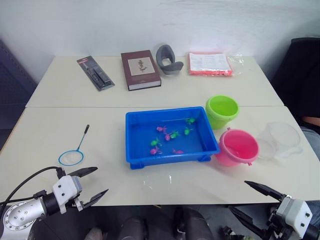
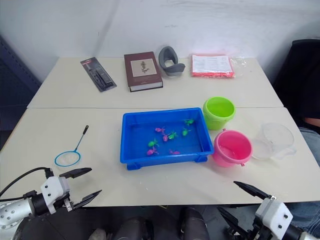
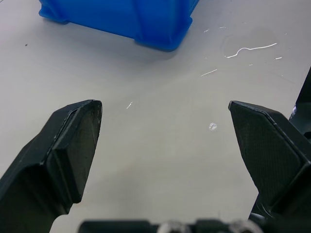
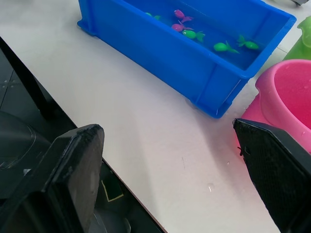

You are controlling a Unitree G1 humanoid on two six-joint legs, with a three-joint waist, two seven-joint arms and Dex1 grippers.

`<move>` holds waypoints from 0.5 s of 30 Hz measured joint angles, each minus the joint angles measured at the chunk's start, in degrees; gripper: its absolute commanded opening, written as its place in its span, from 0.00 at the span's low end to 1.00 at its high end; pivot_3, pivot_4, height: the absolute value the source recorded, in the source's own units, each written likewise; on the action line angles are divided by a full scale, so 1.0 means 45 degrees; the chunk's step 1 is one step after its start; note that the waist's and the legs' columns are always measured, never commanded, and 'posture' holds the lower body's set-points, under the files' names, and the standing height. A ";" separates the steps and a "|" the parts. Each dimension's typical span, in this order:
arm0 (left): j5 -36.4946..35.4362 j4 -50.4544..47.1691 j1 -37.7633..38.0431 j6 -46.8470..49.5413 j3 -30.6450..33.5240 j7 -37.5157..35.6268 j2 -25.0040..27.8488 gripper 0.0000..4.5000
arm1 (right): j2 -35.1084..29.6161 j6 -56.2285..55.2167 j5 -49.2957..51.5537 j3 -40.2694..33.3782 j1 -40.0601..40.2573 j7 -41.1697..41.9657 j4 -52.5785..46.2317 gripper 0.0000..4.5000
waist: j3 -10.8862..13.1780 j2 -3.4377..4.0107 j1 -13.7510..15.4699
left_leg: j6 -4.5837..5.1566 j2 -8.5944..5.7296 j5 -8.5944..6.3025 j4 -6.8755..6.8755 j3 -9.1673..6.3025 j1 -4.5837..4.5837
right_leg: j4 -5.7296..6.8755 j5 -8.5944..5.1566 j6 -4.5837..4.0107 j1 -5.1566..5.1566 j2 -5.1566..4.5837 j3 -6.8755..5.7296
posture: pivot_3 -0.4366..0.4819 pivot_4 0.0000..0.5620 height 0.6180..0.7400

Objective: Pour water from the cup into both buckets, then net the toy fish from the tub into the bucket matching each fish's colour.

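Note:
The blue tub [image 1: 165, 159] sits mid-table with several green and pink toy fish [image 1: 167, 135] in it. Right of its far corner stands the lime green bucket [image 1: 222, 111], and the pink bucket [image 1: 236, 147] is at its near right corner. The clear cup [image 1: 280, 140] rests on the table right of the pink bucket. To the tub's left, the blue-rimmed net [image 1: 71, 158] lies flat. My left gripper [image 1: 101, 180] is open and empty at the front edge, just near of the net. My right gripper [image 1: 239, 196] is open and empty below the pink bucket [image 4: 286, 97].
Along the far table lie a black package [image 1: 95, 73], a brown book [image 1: 140, 69], a grey curved object [image 1: 168, 59] and a red-edged packet [image 1: 210, 63]. Water drops [image 3: 248, 48] glint on the table before the tub. A dark chair [image 1: 300, 75] stands at the right.

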 measured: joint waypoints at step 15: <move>-0.4077 -0.4618 -0.5028 0.6571 -0.2449 0.0964 -0.0527 1.00 | 0.4102 0.4234 0.3466 -0.2703 -0.2153 -0.9956 0.0558 1.00 | -0.0063 0.0156 -0.0339 | -0.0065 -0.0010 0.0043 -0.0002 -0.0010 -0.0011 | 0.0029 0.0001 0.0002 0.0018 0.0023 0.0015 | 0.48 0.27 1.00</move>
